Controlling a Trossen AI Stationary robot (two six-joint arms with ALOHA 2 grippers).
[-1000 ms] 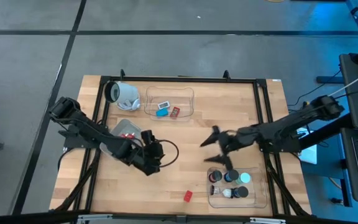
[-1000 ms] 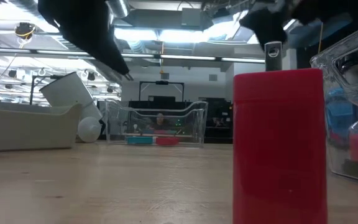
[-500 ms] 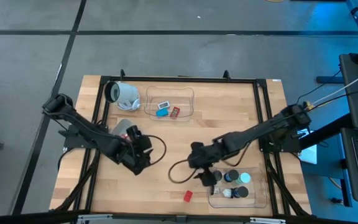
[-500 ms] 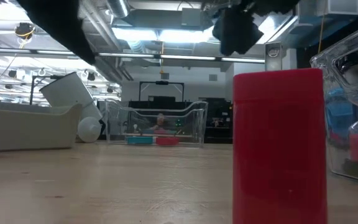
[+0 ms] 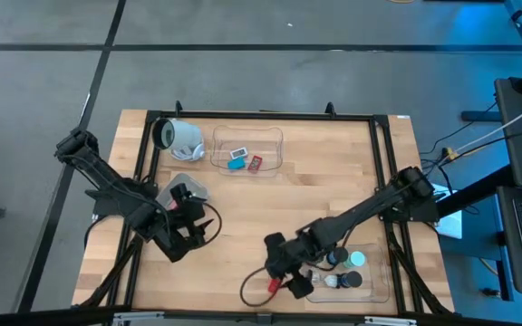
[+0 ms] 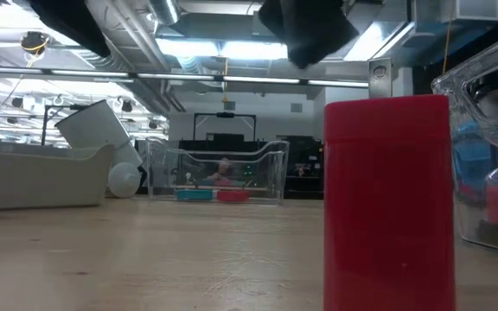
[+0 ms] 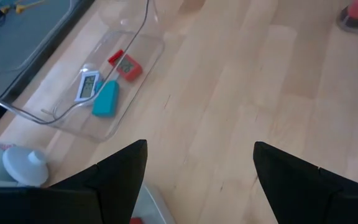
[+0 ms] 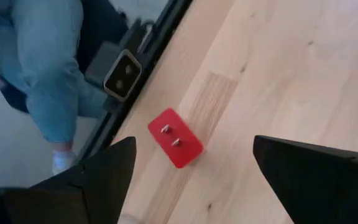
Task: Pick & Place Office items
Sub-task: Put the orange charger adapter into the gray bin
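Far left of the red block, left gripper [image 5: 191,237]: we see it up by the small grey tray, fingers spread wide and holding nothing.

Well behind the red block, far tray [image 5: 246,152]: we count a white piece, a blue piece [image 7: 105,99] and a small red piece lying inside it.

Landmark, red block [image 5: 273,285]: it lies alone on the bench at the front edge, in no tray, with two small metal studs showing on its top face in the right wrist view [image 8: 175,145].

Over the red block, right gripper [image 5: 284,272]: we see its fingers standing wide apart and empty, with the block in the gap ahead of them but not yet between them.

Just right of the red block, near tray [image 5: 381,292]: it holds sand timers with caps in black, teal and other colours.

Step in hand, as we judge it: reaching for the red block.

Doing it well: we would turn the wrist so the fingers close on the block's two long sides, lower until the tips are near the wood, then close squarely, keeping clear of the near tray's wall and the bench edge.
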